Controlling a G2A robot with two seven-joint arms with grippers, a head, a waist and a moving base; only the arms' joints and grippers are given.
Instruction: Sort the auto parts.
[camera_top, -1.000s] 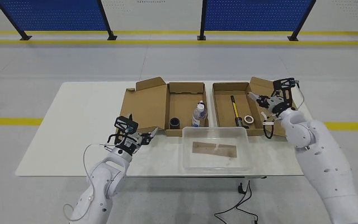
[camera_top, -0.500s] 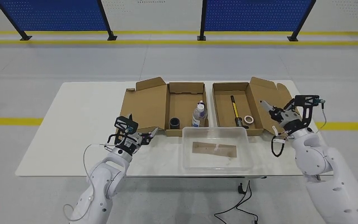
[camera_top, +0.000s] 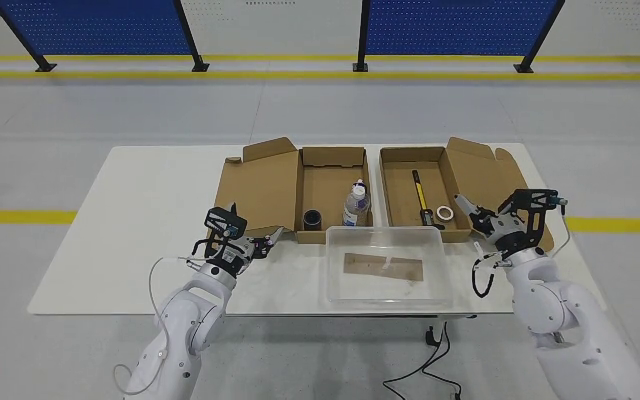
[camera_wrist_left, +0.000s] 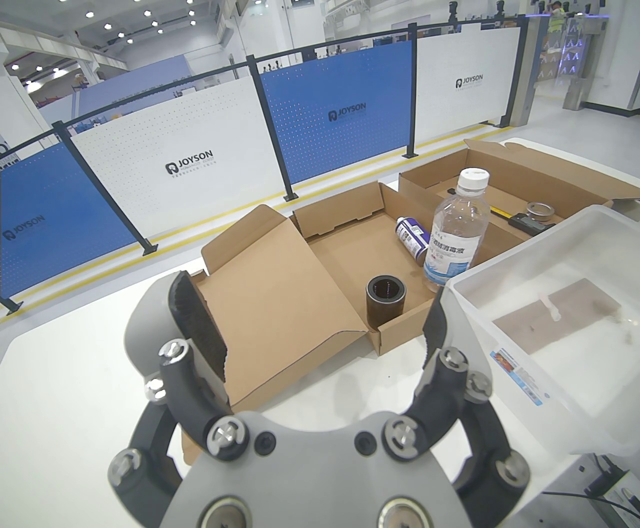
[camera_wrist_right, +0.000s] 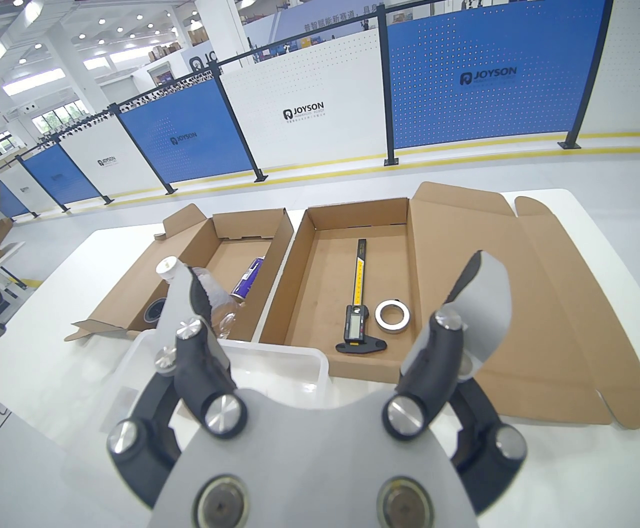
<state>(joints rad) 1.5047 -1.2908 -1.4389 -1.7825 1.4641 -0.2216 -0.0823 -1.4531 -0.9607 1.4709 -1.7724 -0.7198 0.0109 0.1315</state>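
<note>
From where I stand, the white worktop (camera_top: 130, 220) carries two open cardboard boxes side by side, with a clear plastic bin (camera_top: 385, 231) in front of them, near the front edge. A brown rectangular patch (camera_top: 385, 267) shows at the bottom of the bin.

The left box (camera_top: 330, 185) has its lid flap folded out flat to the left. Inside it a clear bottle (camera_top: 355, 205) with a white cap stands upright at the front right. A short black cylinder (camera_top: 312, 218) stands on end at the front left, well apart from the bottle. A small can (camera_wrist_left: 411, 236) lies on its side just behind the bottle.

The right box (camera_top: 398, 195) has its flap spread out to the right. A caliper (camera_top: 420, 195) with a yellow scale lies lengthwise on its floor, its black head toward the front. A metal ring (camera_top: 445, 213) lies flat just beside that head.

The left tool (camera_wrist_left: 312, 320) hovers well above the front of the worktop, just in front of the left box's flap. Its fingers are spread wide and there is nothing between them.

The right tool (camera_wrist_right: 330, 285) hangs over the inner part of the right box's flap, near the ring and the far right corner of the bin. It too gapes wide and carries nothing
</note>
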